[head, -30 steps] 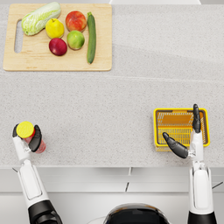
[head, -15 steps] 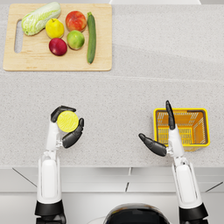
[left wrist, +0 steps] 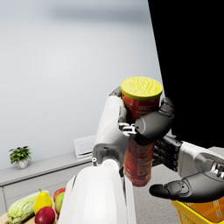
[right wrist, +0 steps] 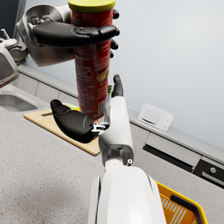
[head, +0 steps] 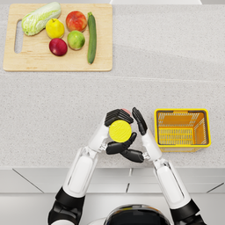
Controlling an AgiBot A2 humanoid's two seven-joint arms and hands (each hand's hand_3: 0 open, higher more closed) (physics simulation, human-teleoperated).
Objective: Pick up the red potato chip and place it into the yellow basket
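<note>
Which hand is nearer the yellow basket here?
Right. The right hand is open beside the chip can, just left of the basket; the left hand holds the can, farther off.

- Speckled grey worktop.
- Wooden cutting board lies at its far left corner, loaded with produce.
- Yellow basket sits near the front edge, apparently flat on it.
</note>
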